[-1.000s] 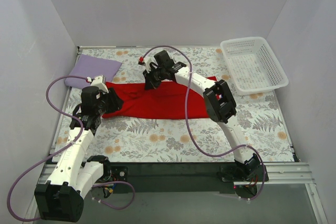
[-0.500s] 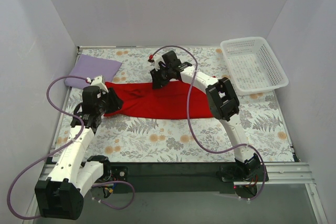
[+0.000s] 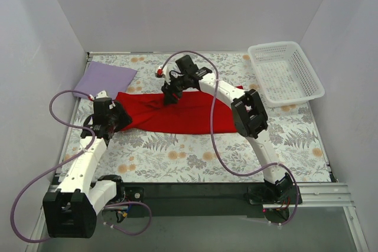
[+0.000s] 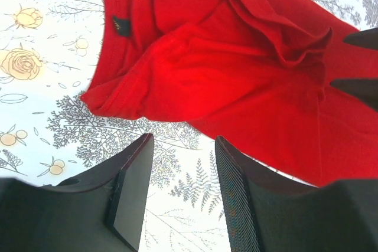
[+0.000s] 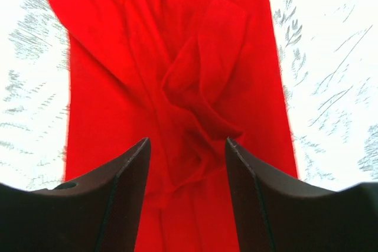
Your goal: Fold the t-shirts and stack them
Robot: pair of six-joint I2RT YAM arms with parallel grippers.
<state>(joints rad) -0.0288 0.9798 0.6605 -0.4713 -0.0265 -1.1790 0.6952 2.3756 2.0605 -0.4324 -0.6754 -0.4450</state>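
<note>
step: spreading the red shirt [image 3: 177,119] flat | left gripper [image 4: 181,146], right gripper [image 5: 188,146] both apart, empty | next: you'd probably pinch that bunched middle, pull it smooth

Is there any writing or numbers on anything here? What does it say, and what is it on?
Nothing here can be read.
Black label at the collar of the red t-shirt: tiny pale marks, too small to read.
Lilac t-shirt and white basket: no writing visible.
</note>
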